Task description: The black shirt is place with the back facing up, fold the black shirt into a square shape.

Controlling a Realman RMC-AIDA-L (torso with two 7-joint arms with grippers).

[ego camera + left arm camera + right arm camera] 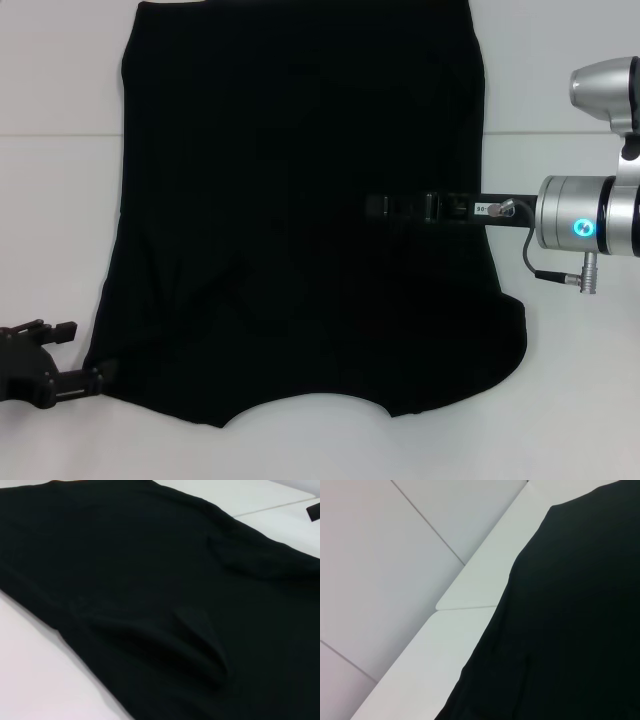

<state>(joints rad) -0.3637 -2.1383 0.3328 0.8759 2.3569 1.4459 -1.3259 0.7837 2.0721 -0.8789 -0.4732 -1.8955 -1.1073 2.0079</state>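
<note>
The black shirt [300, 200] lies spread flat on the white table [560, 420], plain side up, with its curved neckline at the near edge. It also fills the left wrist view, where the shirt [150, 570] has a raised crease. My left gripper [75, 355] is at the near left, open, with one fingertip [95, 378] touching the shirt's near-left corner. My right gripper [385, 207] reaches in from the right, well above the shirt's middle right. In the right wrist view a broad part of the shirt shows.
Bare white table surface [50, 220] surrounds the shirt on the left, right and near sides. A seam between table panels [60, 136] runs across the far part. The table's edge [420, 645] and grey floor [380, 555] show in the right wrist view.
</note>
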